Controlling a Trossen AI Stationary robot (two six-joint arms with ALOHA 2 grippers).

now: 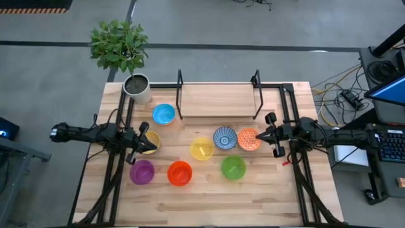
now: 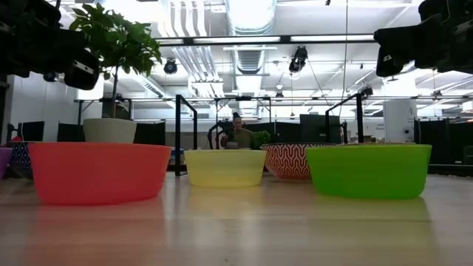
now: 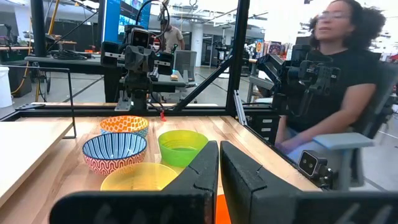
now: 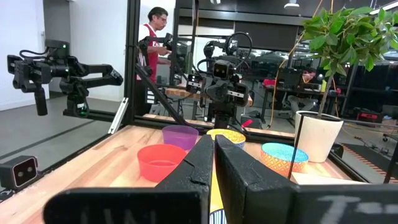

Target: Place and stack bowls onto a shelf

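Observation:
Eight bowls sit on their bases on the wooden table: light blue (image 1: 164, 114), mustard dotted (image 1: 150, 142), yellow (image 1: 202, 150), blue-white patterned (image 1: 224, 137), orange patterned (image 1: 249, 139), purple (image 1: 142, 171), orange-red (image 1: 180, 173) and green (image 1: 233, 167). The shelf (image 1: 218, 101) stands at the far edge with nothing on its plank. My left gripper (image 1: 143, 138) is shut and hovers over the mustard bowl, pointing right. My right gripper (image 1: 259, 135) is shut and hovers just right of the orange patterned bowl, pointing left. In the low view both arms hang high above the bowls.
A white-grey plant pot (image 1: 137, 88) with a leafy plant stands at the far left corner, beside the shelf's left wire upright (image 1: 180, 95). Bare wood lies along the near edge (image 1: 202, 206). A seated person (image 3: 336, 81) shows beyond the table's near edge.

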